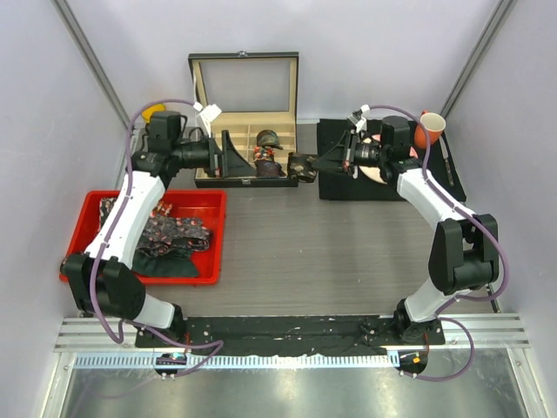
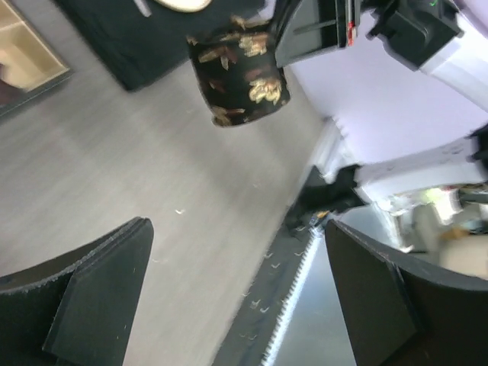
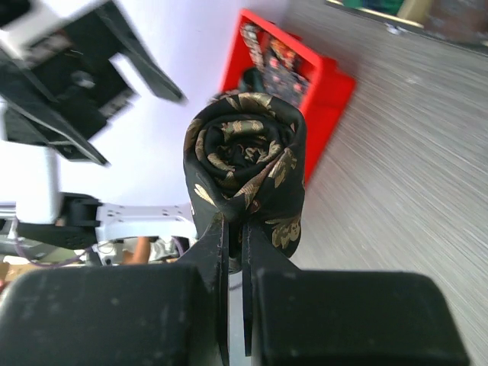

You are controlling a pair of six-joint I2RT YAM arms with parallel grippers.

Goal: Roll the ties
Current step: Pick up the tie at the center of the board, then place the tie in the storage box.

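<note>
The rolled tie (image 3: 244, 171) is a tight spiral of dark, faintly glossy fabric printed with beige leaves. Its coiled end shows only in the right wrist view, where the right gripper (image 3: 235, 229) pinches its lower edge between nearly meeting black fingers. The left wrist view shows its side as a squat barrel. From above it is a small dark lump over the grey wood-grain table (image 1: 296, 252), between the open beige-lined box (image 1: 244, 83) and the black mat (image 1: 335, 187). The left gripper (image 2: 236, 293) is spread wide, holding nothing, by the box. Loose ties (image 1: 174, 233) lie heaped in the red plastic tray (image 1: 219, 235).
</note>
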